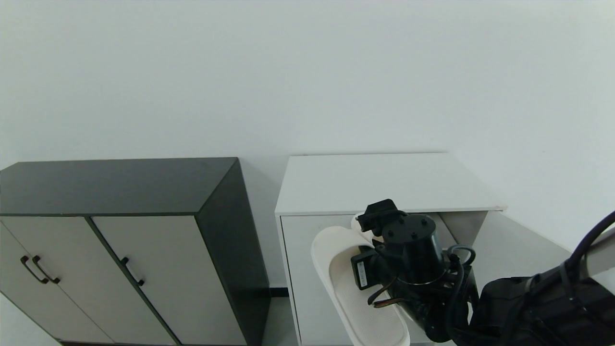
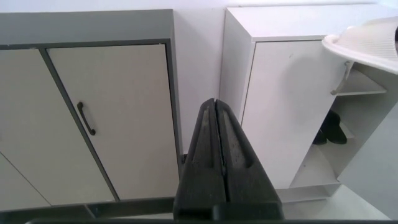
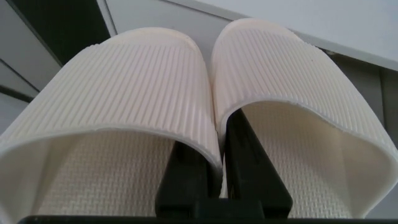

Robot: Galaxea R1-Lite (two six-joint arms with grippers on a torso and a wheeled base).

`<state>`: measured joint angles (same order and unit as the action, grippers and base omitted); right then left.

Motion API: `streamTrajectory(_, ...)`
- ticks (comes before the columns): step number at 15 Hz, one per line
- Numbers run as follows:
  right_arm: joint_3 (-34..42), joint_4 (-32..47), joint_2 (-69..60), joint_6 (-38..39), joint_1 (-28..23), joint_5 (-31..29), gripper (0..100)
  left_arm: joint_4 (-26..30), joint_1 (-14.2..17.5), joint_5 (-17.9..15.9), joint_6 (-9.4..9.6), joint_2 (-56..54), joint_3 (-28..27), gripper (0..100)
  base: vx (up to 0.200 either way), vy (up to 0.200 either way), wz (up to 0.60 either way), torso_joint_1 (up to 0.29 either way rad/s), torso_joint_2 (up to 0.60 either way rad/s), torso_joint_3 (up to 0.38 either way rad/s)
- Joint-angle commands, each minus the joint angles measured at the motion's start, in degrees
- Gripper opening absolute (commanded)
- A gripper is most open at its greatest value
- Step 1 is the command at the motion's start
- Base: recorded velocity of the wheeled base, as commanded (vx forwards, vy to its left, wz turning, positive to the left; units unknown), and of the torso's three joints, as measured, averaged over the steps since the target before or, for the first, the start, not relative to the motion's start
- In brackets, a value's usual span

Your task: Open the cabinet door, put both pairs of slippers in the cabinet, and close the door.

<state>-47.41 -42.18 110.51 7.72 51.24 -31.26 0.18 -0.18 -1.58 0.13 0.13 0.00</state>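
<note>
Right wrist view, grip: the right gripper (image 3: 221, 149) has its black fingers (image 3: 186, 171) pinching the pair of cream ribbed foam slippers (image 3: 149, 81). One finger sits inside each slipper, clamping the two neighbouring strap walls together.
Handling: probably light, soft and springy. The ribbed straps and textured footbeds should resist sliding, but the foam can squash and the long soles may swing on a quick move.
Where to hold: the present hold, on the touching inner walls under the straps, looks the sensible one, since both slippers travel as one.
Right arm pose: in the head view the wrist comes in from 4 o'clock, with the slippers tilted and their toes pointing away from the wrist.
Slippers' place: in the air at 5 o'clock of the head view, just before the front of the white cabinet (image 1: 384, 182) and not yet inside it.
Left gripper (image 2: 216, 155): fingers pressed together on nothing, aimed toward the two cabinets.
Cabinet state: the left-hand door (image 1: 302, 269) is closed and the right-hand door (image 1: 521, 245) is swung open toward 3 o'clock, baring the shelves (image 2: 360, 87).
Inside: a dark pair of footwear (image 2: 336, 132) lies on a low shelf. I cannot tell whether it is the second pair of slippers.
Farther off: a black-topped cabinet with pale doors (image 1: 120, 185) stands at 8 o'clock with its doors shut.
</note>
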Motion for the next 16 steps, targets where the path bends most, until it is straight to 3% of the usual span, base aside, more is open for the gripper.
streamTrajectory(1,0.3,0.0,0.3,0.0,0.0,0.1,0,0.0,0.0,0.0,0.04,0.0,0.0,0,-0.200,-0.200,0.00,0.007,0.00,0.002)
streamTrajectory(11,2.3,-1.1,-0.6,-0.1,0.3,1.9,0,0.0,0.0,0.0,-0.05,0.0,0.0,0,-0.200,-0.200,0.00,0.003,0.00,0.002)
streamTrajectory(16,4.0,-5.1,-0.4,-2.1,-1.1,3.5,0,0.0,0.0,0.0,-0.05,0.0,0.0,0,0.000,0.000,0.00,0.000,0.00,0.000)
